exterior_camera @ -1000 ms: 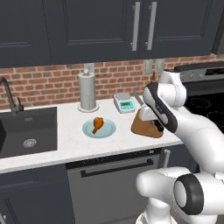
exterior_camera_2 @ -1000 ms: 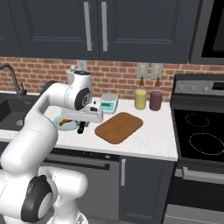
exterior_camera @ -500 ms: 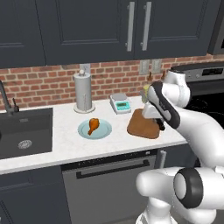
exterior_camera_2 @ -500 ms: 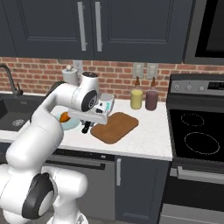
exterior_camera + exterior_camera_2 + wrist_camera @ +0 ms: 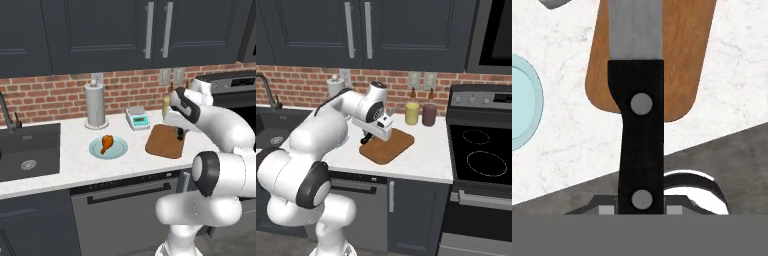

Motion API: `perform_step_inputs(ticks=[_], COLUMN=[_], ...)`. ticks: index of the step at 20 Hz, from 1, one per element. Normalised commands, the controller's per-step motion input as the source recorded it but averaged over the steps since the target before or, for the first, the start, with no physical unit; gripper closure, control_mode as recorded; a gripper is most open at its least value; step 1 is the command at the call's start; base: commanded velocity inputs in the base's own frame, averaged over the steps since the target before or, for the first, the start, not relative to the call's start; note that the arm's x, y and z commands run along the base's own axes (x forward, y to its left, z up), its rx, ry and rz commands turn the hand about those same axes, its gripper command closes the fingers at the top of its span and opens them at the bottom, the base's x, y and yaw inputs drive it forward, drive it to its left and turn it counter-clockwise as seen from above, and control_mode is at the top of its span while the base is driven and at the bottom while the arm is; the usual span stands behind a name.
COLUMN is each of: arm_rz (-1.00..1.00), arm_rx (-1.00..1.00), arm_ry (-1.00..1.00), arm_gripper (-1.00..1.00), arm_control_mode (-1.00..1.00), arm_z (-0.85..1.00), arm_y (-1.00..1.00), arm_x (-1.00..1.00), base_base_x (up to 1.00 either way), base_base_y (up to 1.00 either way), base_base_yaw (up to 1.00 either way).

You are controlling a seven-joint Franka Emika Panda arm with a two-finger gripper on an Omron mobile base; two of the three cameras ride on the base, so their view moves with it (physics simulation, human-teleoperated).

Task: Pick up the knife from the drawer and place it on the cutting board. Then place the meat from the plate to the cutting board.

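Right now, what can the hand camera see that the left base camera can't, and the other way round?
The hand view alone shows the knife up close: black handle with two silver rivets, grey blade reaching out over the board.

The left base view alone shows the meat lying on the plate, the paper towel roll, the little scale, the sink and the claw hanging above the board's far end.

Both share the cutting board, the blue-green plate, of which the hand view catches just an edge, and the white counter.
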Motion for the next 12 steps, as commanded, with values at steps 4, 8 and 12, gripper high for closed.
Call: perform_step_inputs(ticks=[4,8,12], arm_rz=[-0.25,-0.20,-0.11], arm_rx=[0.00,-0.03,-0.01], arm_ry=[0.01,0.00,0.00], arm_gripper=[1.00,1.00,1.00], arm_control_mode=[-1.00,-1.00,-1.00], arm_z=[-0.19,-0.24,-0.31], arm_y=[-0.10,-0.21,-0.17], arm_x=[0.44,0.09,0.00], base_base_x=[0.00,0.00,0.00], base_base_y=[0.00,0.00,0.00], base_base_yaw=[0.00,0.00,0.00])
